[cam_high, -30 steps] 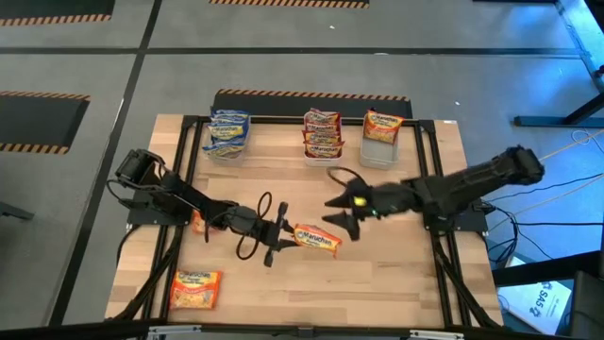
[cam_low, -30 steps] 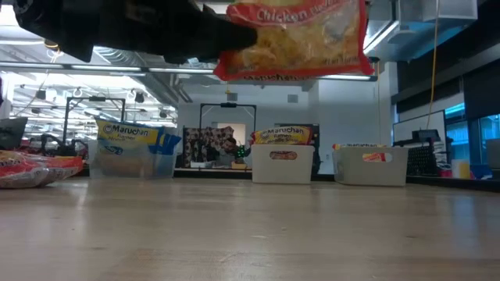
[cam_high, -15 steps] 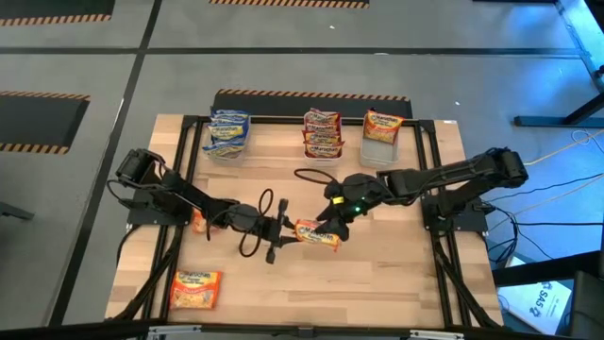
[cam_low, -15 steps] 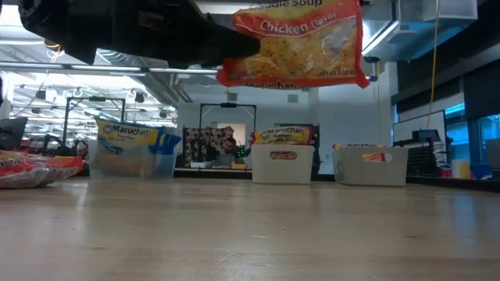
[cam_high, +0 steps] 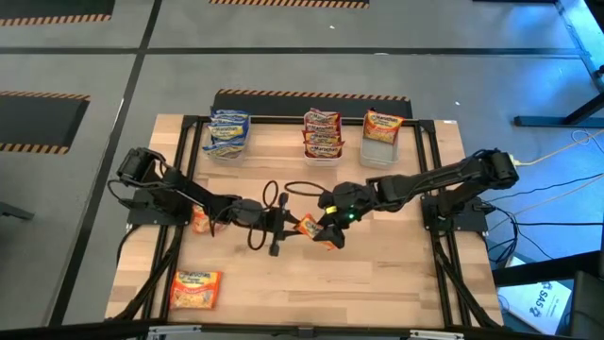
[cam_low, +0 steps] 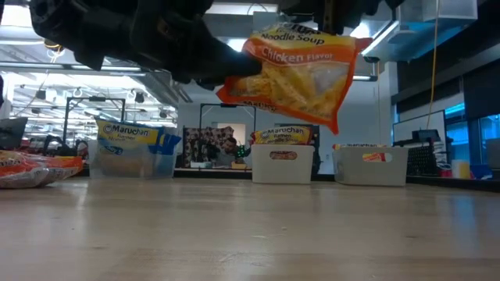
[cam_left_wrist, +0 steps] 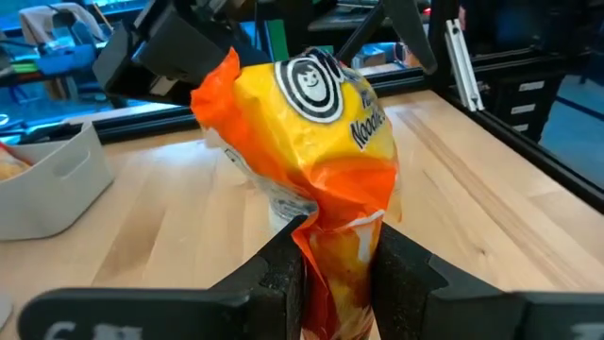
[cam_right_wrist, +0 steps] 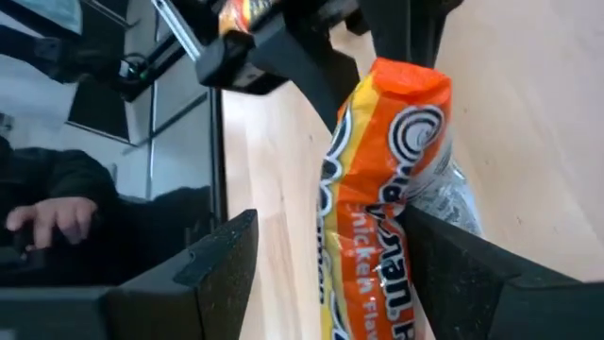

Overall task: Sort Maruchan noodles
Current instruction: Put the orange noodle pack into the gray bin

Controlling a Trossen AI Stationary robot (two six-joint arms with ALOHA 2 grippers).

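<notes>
An orange-and-yellow crinkly plastic noodle packet (cam_high: 317,229) with white "Chicken Flavor" lettering and a black-and-white round face logo hangs between the two dark, near-black grippers, left gripper (cam_high: 288,225) and right gripper (cam_high: 326,223), over the pale blond wooden table (cam_high: 396,274). At the far edge, a blue-and-white stack of packets (cam_high: 227,132) fills one clear bin, a red-maroon stack (cam_high: 322,134) the next, an orange-yellow packet (cam_high: 383,124) the third. Another orange-yellow flat packet (cam_high: 194,288) lies at the near corner, and black-and-yellow hazard stripes (cam_high: 311,93) mark the grey floor.
</notes>
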